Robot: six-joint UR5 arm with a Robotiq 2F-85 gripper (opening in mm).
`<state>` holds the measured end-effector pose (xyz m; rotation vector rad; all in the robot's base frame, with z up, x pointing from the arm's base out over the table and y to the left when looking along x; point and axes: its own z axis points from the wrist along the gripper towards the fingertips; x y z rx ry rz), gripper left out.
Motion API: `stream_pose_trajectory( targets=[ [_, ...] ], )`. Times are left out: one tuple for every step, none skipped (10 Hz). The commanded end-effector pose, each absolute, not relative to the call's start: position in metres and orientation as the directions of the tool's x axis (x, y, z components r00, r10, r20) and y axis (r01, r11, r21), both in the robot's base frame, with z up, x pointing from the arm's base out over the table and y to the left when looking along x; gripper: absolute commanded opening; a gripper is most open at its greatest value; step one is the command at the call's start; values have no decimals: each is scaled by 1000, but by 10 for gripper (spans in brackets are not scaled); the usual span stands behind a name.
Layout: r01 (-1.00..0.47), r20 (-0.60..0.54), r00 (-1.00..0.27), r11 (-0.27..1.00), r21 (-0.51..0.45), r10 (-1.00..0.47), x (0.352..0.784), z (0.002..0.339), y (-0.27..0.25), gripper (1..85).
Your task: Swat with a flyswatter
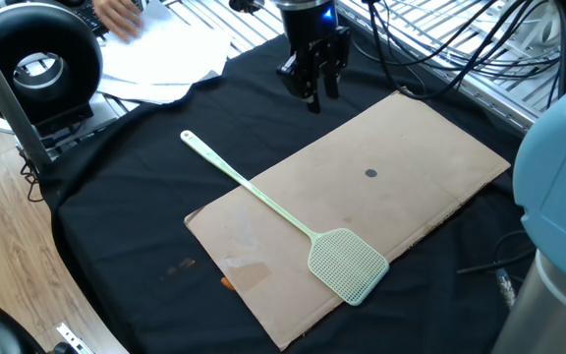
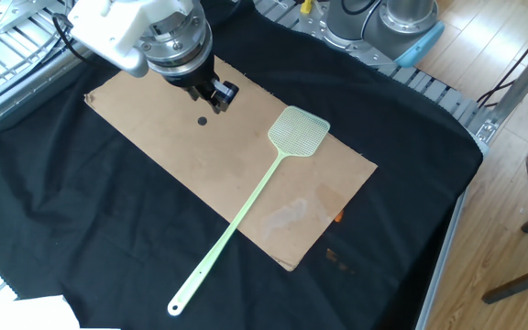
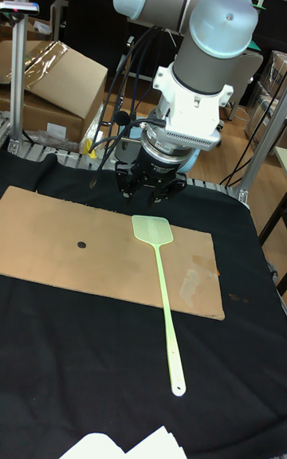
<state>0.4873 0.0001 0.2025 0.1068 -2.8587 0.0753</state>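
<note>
The pale green flyswatter [image 1: 348, 264] lies flat on a brown cardboard sheet [image 1: 421, 147]. Its mesh head is near the sheet's front edge, and its thin handle runs back-left onto the black cloth. In the other fixed view the flyswatter [image 2: 298, 133] lies diagonally, and in the tall view the flyswatter [image 3: 151, 229] has its handle pointing toward the camera. My gripper [image 1: 319, 94] hovers above the sheet, well away from the handle. It points down, with the fingers slightly apart and nothing between them. It also shows as the gripper [image 2: 216, 95] and the gripper [image 3: 148, 198].
A small dark dot [image 1: 370, 174] marks the cardboard. White papers [image 1: 165, 69] and a person's hand [image 1: 121, 12] are at the back left, beside a round black device [image 1: 35, 61]. Cables and metal rails run behind the cloth. A blue-grey robot base [image 1: 558, 197] stands at the right.
</note>
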Motion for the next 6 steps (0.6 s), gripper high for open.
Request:
stream_pose_trajectory(
  targets=[
    [-78, 278, -958, 997, -25, -68, 487, 203, 4, 417],
    [-79, 278, -958, 997, -25, -69, 487, 204, 4, 413],
    [-77, 275, -959, 997, -26, -66, 488, 205, 5, 413],
    [-75, 276, -959, 997, -28, -64, 488, 205, 5, 407],
    [-72, 276, -959, 997, -26, -62, 488, 204, 6, 393],
    [-68, 276, -959, 997, -24, -59, 488, 206, 6, 377]
  ],
)
